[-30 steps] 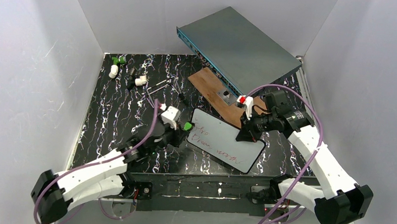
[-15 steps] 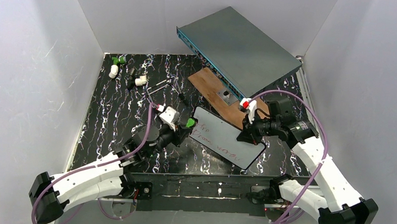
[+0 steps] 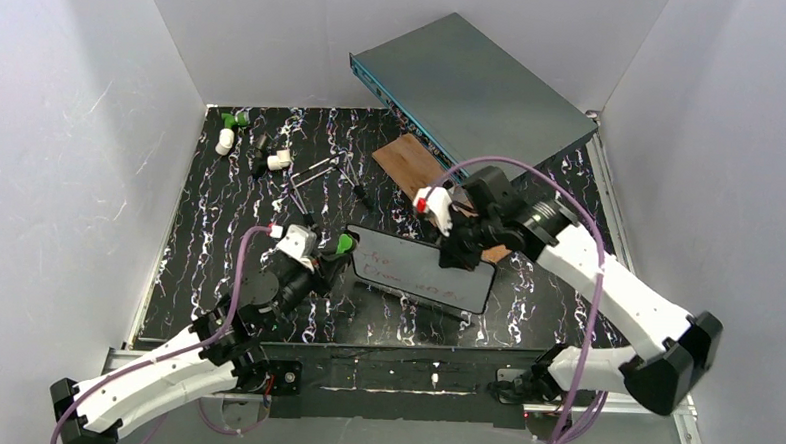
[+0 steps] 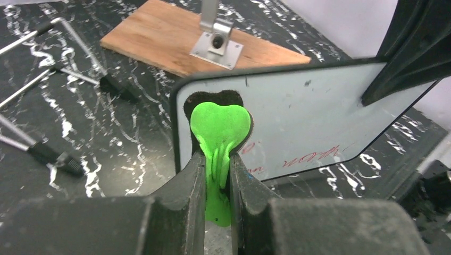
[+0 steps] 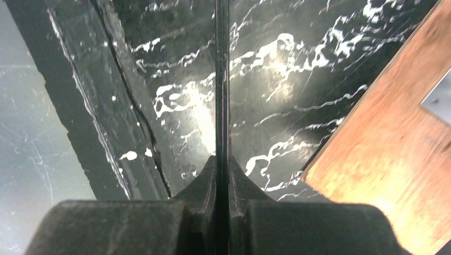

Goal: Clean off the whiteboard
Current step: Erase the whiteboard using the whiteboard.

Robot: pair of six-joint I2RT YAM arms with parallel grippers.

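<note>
The right gripper (image 3: 460,253) pinches the board (image 3: 417,270) by its far right corner, the left gripper (image 4: 218,162) clamps a green pad (image 4: 220,123) at its left end; hard wiping could twist the board free.

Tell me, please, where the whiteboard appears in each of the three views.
Top external: whiteboard at centre, between left gripper and right gripper.
Left wrist: whiteboard right of middle, behind the green pad.
Right wrist: edge-on, a thin dark line rising from the fingers.
Shared landmark: the wooden plank.
</note>
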